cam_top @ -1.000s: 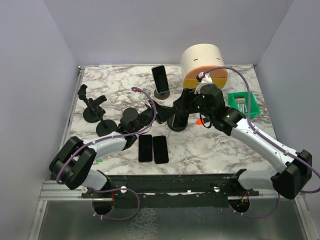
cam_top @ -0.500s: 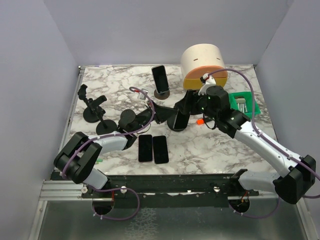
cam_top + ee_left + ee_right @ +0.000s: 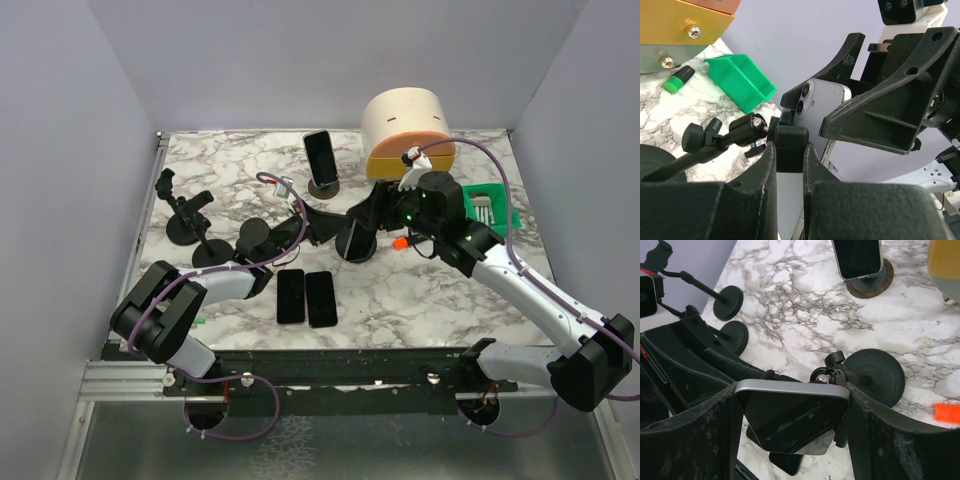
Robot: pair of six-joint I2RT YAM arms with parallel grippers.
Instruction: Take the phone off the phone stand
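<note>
At the table's middle: your phone (image 3: 790, 420) sits tilted in the phone stand (image 3: 875, 374).
Right gripper (image 3: 792, 425): your wide-set fingers (image 3: 685, 440) press against the phone's opposite edges, gripping it.
Left gripper (image 3: 789, 150): your fingers (image 3: 760, 165) are clamped on the stand's black holder block, behind the phone.
Near side: two dark phones (image 3: 291, 296) lie flat side by side.
Far right: a green bin (image 3: 740, 85) sits well apart from the stand.

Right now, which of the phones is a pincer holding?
The silver-edged phone clamped between the right pincer's fingers. Two phones lie flat on the table; the back phone stands on a wooden base.
</note>
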